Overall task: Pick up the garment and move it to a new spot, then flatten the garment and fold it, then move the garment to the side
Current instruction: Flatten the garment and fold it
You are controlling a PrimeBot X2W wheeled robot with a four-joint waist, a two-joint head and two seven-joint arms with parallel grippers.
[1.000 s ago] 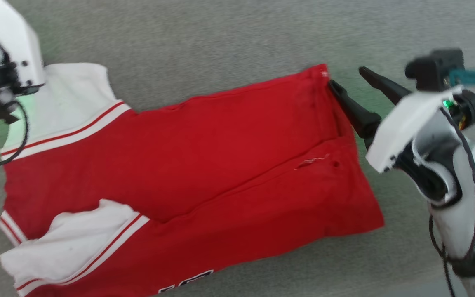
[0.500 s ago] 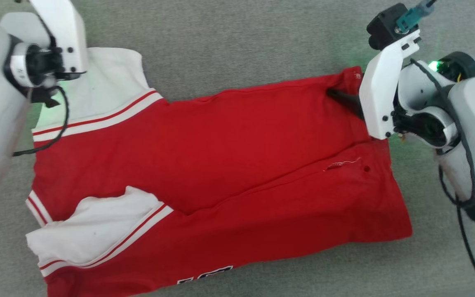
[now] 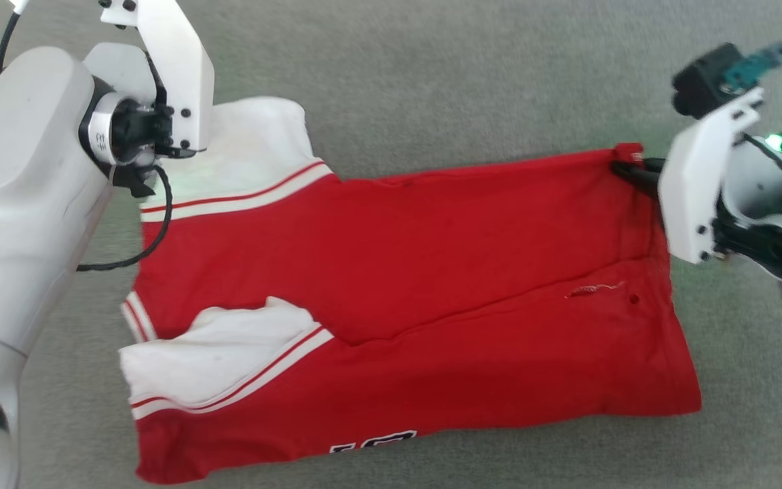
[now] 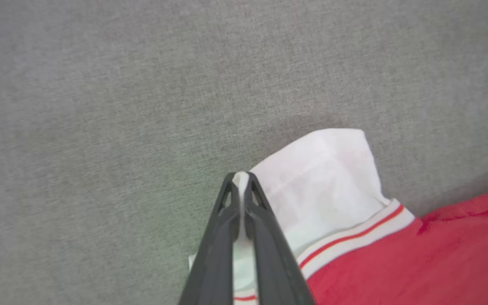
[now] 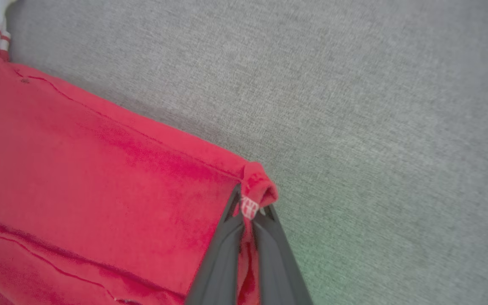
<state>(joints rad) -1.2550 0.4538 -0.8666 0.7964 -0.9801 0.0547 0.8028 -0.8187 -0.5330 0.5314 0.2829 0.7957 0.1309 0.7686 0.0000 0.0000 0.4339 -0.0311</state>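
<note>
Garment [image 3: 432, 272] lies spread on the grey fabric surface [image 3: 432, 75], long axis left-right in the head view, with part of the black lettering [image 3: 374, 441] showing at the near edge. The near white sleeve [image 3: 228, 360] is tucked in over the red body, and a crease [image 3: 472, 316] runs along the length, so I'd say it's partly folded.

Left gripper [image 4: 240, 182] is clenched on the edge of the far white sleeve [image 4: 324, 178]; white cloth shows between the tips. Right gripper [image 5: 250, 207] is clamped on the far hem corner [image 5: 259, 188], right at the small label, with red cloth bunched above the tips.

Why this hold: both grips are at the two ends of the same far edge. My read is that this keeps the edge taut between the arms so it travels as a straight line, either pulled flat or carried over toward the near edge for a fold.

Risk: both are thin pinches near the cloth edge, so uneven pull could slip one or skew the fold.
</note>
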